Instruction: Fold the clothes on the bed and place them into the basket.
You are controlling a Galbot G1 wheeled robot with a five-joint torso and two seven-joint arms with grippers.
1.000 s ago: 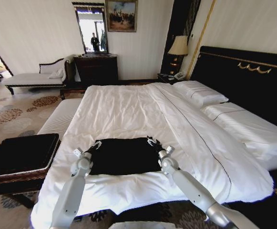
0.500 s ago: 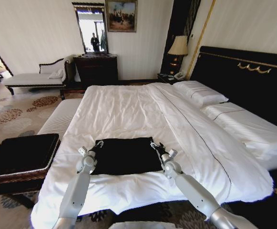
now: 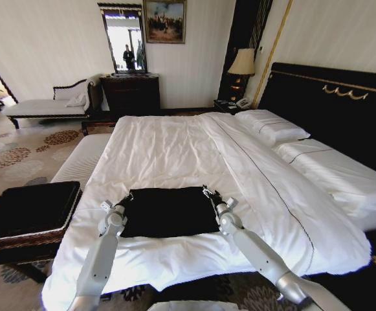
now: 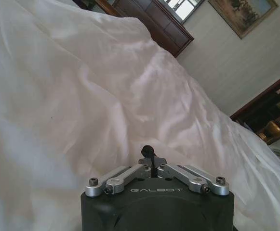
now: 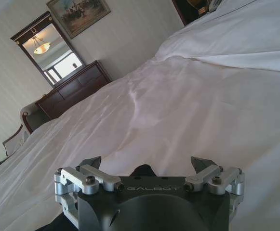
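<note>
The clothes, one black T-shirt (image 3: 168,211), lie folded into a flat rectangle near the foot of the bed (image 3: 175,146). My left gripper (image 3: 128,196) rests at the shirt's far left corner. In the left wrist view this gripper (image 4: 150,153) is shut, with white sheet beyond it and a bit of black cloth pinched at its fingertips. At the shirt's far right corner my right gripper (image 3: 208,192) stands open. The right wrist view shows its fingers (image 5: 92,162) wide apart, with a bit of black T-shirt (image 5: 142,171) between them. The basket (image 3: 26,238), brown woven with black fabric, sits left of the bed.
A white-cushioned bench (image 3: 81,162) runs along the bed's left side, behind the basket. Pillows (image 3: 272,126) and the black headboard (image 3: 330,103) are on the right. A dresser (image 3: 131,94) and a chaise (image 3: 45,107) stand by the far wall.
Both arms shifted slightly sideways and back along the shirt's far edge. The shirt lies as it did.
</note>
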